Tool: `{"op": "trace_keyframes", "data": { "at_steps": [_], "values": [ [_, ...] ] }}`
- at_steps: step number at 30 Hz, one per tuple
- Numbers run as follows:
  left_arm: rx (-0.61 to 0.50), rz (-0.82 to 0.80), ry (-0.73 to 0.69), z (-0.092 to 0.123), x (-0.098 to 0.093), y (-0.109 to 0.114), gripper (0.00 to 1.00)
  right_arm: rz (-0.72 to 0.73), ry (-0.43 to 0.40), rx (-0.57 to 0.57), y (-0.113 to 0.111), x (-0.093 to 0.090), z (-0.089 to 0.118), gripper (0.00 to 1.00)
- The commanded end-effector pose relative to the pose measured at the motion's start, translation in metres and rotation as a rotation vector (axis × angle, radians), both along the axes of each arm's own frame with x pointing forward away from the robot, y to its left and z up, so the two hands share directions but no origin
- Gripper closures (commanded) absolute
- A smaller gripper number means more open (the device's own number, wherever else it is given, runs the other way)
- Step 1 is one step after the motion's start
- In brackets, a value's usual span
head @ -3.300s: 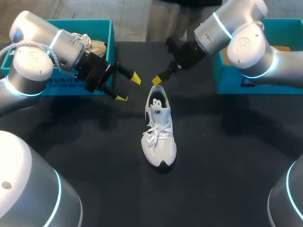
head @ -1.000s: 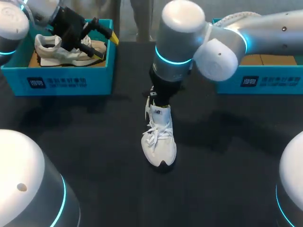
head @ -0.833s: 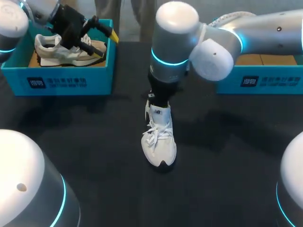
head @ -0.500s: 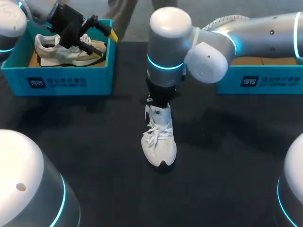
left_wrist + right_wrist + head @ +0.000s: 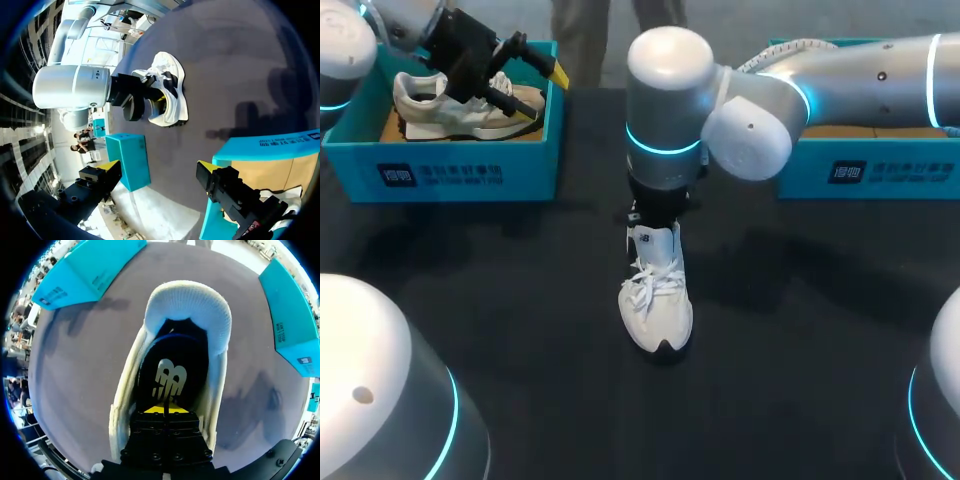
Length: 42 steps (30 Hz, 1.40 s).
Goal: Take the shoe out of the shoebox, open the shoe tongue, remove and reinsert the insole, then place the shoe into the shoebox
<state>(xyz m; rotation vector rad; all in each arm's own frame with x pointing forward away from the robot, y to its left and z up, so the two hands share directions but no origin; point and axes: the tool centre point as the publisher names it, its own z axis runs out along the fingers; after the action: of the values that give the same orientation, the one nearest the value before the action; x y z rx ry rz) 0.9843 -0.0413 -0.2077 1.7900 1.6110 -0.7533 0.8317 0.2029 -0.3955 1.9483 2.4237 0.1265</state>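
Closely around right jaws, shoe (image 5: 657,298)

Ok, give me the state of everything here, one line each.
white shoe: upright on its sole, out of box.
insole: inside shoe.
left shoebox: open, holds second shoe.
right shoebox: open.
left gripper: open, over left shoebox.
right gripper: shut, tips in shoe's opening.

Lit evenly from overhead, with soft-edged shadows pooling on the dark worktop (image 5: 520,380) either side of the white shoe (image 5: 657,300). Mild sheen on the casing of the right arm (image 5: 665,90); deep shade inside the shoe's opening in the right wrist view.
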Motion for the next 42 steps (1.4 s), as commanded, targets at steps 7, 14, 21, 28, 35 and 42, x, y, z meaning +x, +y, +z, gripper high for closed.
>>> {"op": "trace_keyframes", "data": {
  "at_steps": [7,14,21,28,35,42],
  "values": [
    [0.003,0.000,0.000,0.001,0.000,0.000,0.00,-0.010,-0.056,0.008,-0.009,0.007,0.026,1.00],
    [0.003,0.000,0.000,0.001,0.000,0.000,0.00,-0.041,-0.089,0.027,-0.005,0.024,0.011,1.00],
    [0.003,0.000,0.000,0.001,0.000,0.000,0.00,-0.057,-0.077,0.044,0.002,0.029,-0.004,1.00],
    [0.003,0.000,0.000,0.001,0.000,0.000,0.00,-0.062,-0.110,0.046,0.001,0.029,0.017,1.00],
    [0.003,0.000,0.000,0.001,0.000,0.000,0.00,-0.043,-0.127,0.052,0.012,0.040,0.015,1.00],
    [0.003,0.000,0.000,0.001,0.000,0.000,0.00,-0.083,-0.110,0.018,0.011,0.051,-0.007,1.00]
  ]
}}
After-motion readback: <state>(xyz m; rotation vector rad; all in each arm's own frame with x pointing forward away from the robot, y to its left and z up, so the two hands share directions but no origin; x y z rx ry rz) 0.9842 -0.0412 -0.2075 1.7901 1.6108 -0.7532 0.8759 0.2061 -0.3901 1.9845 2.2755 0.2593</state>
